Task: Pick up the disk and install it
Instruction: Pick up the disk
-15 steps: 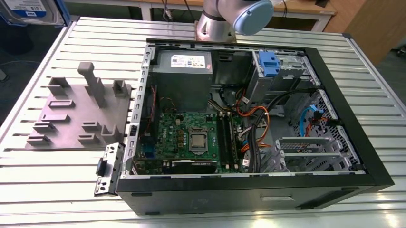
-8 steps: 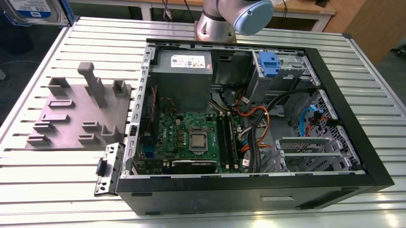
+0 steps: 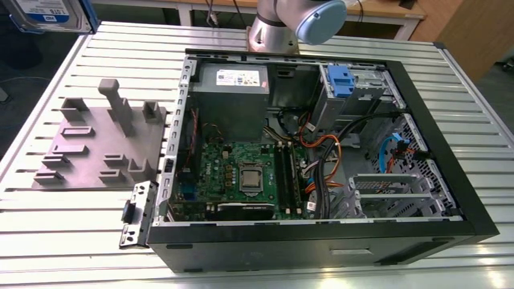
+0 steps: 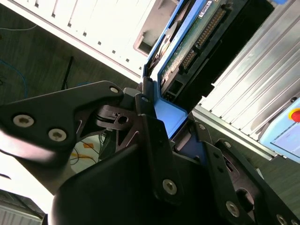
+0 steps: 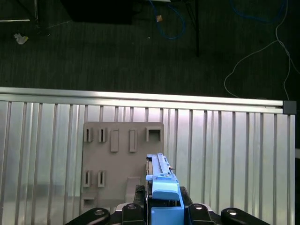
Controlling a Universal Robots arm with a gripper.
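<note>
Gripper (image 5: 162,207) clenched on disk (image 5: 158,169), fingers pinching end of its blue carrier bracket. Disk's circuit board (image 4: 197,37) exposed in second wrist view. Disk held aloft over slatted table (image 5: 225,154), near grey fixture plate (image 5: 117,159). In exterior view, disk (image 3: 48,15) above table's far corner at exterior view's left, well apart from open computer case (image 3: 281,247).

Risks, judged:
- grip on plastic bracket alone; bracket may flex, disk tilt or slip
- tilted disk could snag case rim or cables (image 3: 321,147)

Count: one gripper, one disk, one fixture plate, one case.

blue-framed disk (image 5: 161,185), edge-on, clamped in tool (image 5: 164,211)
</note>
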